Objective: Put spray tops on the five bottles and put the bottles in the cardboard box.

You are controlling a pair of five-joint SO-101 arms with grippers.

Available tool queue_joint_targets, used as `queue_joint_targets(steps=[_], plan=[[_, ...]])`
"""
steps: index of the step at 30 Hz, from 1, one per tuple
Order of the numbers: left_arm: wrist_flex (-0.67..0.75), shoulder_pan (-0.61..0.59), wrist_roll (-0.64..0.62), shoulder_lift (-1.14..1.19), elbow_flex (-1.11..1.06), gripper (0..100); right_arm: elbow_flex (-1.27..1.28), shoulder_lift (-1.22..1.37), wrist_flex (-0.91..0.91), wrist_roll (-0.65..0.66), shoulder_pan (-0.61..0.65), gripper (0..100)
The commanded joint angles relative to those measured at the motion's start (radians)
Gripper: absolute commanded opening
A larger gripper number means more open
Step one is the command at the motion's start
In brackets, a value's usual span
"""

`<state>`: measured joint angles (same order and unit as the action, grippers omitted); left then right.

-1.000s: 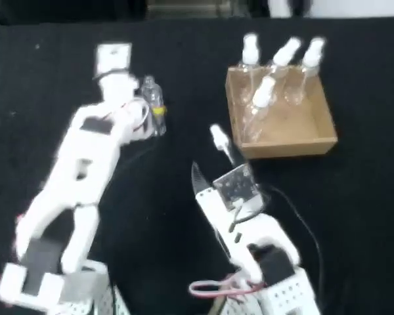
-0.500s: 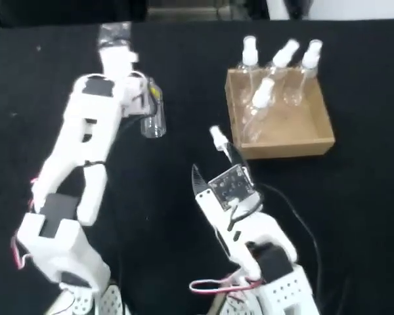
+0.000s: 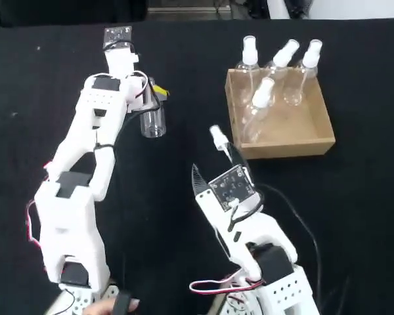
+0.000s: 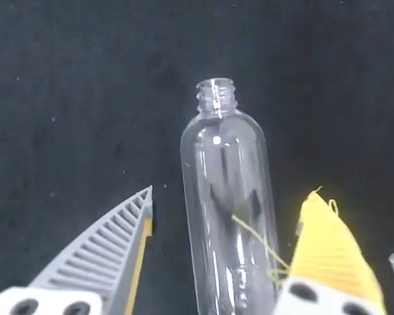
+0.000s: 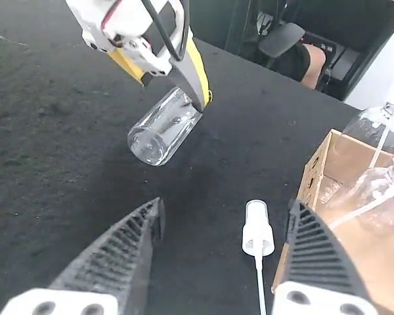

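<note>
A clear bottle (image 3: 153, 121) with a bare threaded neck (image 4: 216, 96) lies on its side on the black table, base pointing toward the near side. My left gripper (image 3: 151, 98) is open over its upper body, with grey and yellow fingers on either side (image 4: 230, 193). The right wrist view shows this bottle (image 5: 163, 128) lying on the cloth. A white spray top (image 3: 218, 138) lies on the table beside the cardboard box (image 3: 289, 147). My right gripper (image 3: 213, 164) stands open just short of it, so the spray top (image 5: 257, 230) lies between its fingers (image 5: 226, 205).
Several capped bottles (image 3: 269, 85) lean in the cardboard box (image 5: 315, 177) at the back right. The black cloth between the two arms is free. The right arm's base and cables (image 3: 262, 269) sit at the front edge.
The left arm has moved lower over the bottle, which lies on its side on the table. The right arm has barely moved.
</note>
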<state>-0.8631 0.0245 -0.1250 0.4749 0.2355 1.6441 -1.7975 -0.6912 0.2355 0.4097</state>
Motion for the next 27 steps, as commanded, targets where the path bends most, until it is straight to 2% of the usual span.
queue_joint_targets(steps=[1,11,14,18,19,21,27], plan=[[0.02,-0.001,0.048,0.063,0.082,34,-0.008,-0.054,0.012,0.008,0.008,25.4],[-0.012,-0.013,0.055,0.149,0.085,34,-0.008,-0.054,0.012,0.009,0.008,25.4],[-0.078,-0.012,0.055,0.149,0.114,26,-0.008,-0.054,0.012,0.009,0.008,25.4],[-0.213,-0.013,0.055,0.149,0.168,4,-0.008,-0.054,0.012,0.009,0.008,25.4],[-0.258,-0.013,0.055,0.149,0.18,2,-0.008,-0.054,0.012,0.009,0.008,25.4],[-0.368,-0.013,0.054,0.149,0.202,7,-0.007,-0.054,0.012,0.009,0.008,25.4],[-0.631,-0.01,0.055,0.124,0.197,3,0.042,-0.05,0.087,0.011,0.008,25.4]])
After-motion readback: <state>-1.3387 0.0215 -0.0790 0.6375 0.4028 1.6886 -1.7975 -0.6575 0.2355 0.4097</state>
